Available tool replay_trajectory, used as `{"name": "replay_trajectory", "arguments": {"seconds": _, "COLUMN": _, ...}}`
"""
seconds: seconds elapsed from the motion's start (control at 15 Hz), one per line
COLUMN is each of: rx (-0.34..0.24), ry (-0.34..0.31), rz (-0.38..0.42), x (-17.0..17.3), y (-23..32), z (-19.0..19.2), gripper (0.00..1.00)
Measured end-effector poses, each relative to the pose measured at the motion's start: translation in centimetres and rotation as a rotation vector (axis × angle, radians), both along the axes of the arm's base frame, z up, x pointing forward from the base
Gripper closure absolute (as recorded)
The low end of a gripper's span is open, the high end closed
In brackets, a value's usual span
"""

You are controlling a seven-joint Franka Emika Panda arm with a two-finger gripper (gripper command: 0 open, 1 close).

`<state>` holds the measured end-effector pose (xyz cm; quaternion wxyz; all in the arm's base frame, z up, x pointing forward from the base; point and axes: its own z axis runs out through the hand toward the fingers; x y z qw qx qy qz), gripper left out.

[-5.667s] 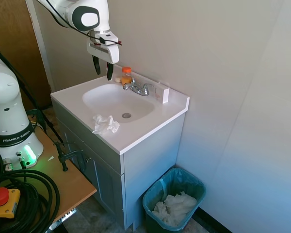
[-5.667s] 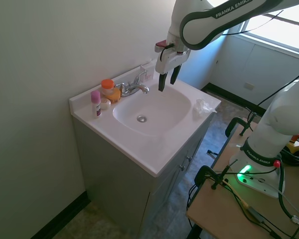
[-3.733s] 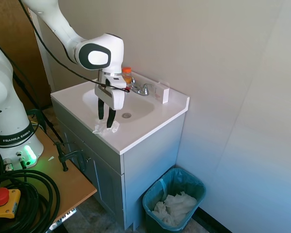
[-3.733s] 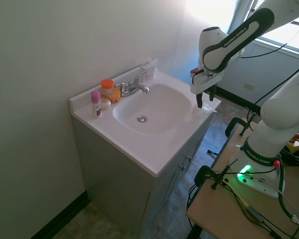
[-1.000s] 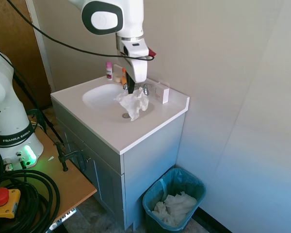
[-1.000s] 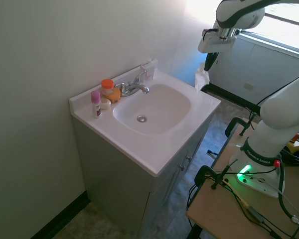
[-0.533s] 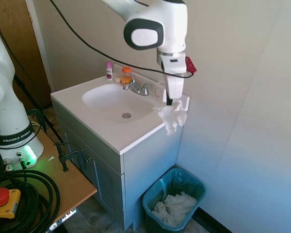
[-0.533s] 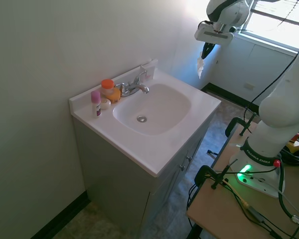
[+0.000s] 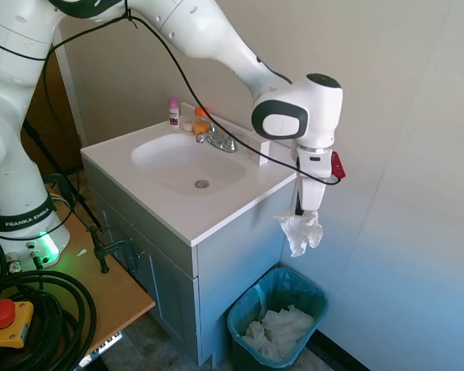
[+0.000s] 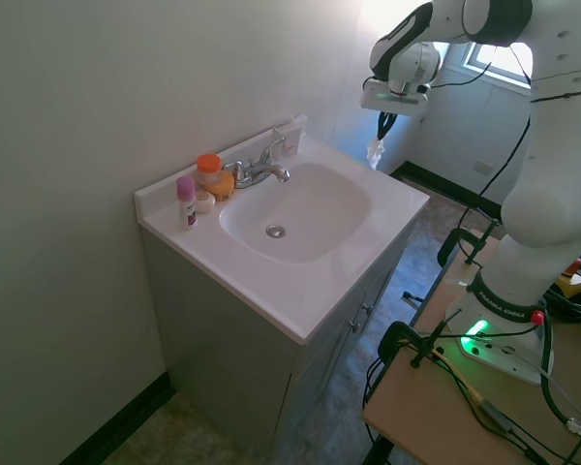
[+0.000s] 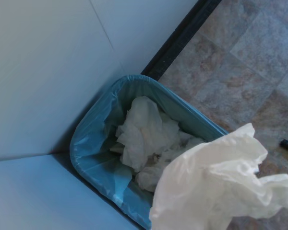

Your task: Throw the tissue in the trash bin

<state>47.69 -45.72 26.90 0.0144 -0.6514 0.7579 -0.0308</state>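
Gripper clamped on tissue, high above bin. Advise centring over the opening, then releasing.

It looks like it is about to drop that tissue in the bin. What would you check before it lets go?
1. Tissue held: ok. It hangs from the gripper, whose fingers are shut on it.
2. Tissue clear of the vanity: ok, it dangles past the counter's end.
3. Gripper over the trash bin: ok, roughly. The wrist view shows the bin's opening below, though the tissue sits toward one rim.
4. Room in the bin: ok. The paper wads inside lie below the rim.
5. Liner open and in place: ok.
6. Whether the light tissue will drift while falling: cannot tell.
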Motion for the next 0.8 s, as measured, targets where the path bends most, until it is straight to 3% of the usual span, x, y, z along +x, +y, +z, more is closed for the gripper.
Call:
{"name": "replay_trajectory", "arguments": {"seconds": 0.4, "rx": 0.032, "ry": -0.008, "rz": 0.085, "x": -0.1, "y": -0.2, "z": 2.3, "gripper": 0.00}}
{"name": "replay_trajectory", "arguments": {"seconds": 0.67, "rx": 0.035, "ry": -0.090, "rz": 0.201, "x": -2.2, "y": 2.6, "z": 8.3, "gripper": 0.00}}
{"name": "replay_trajectory", "arguments": {"seconds": 0.8, "rx": 0.011, "ry": -0.113, "rz": 0.268, "x": -3.2, "y": 6.0, "z": 10.9, "gripper": 0.00}}
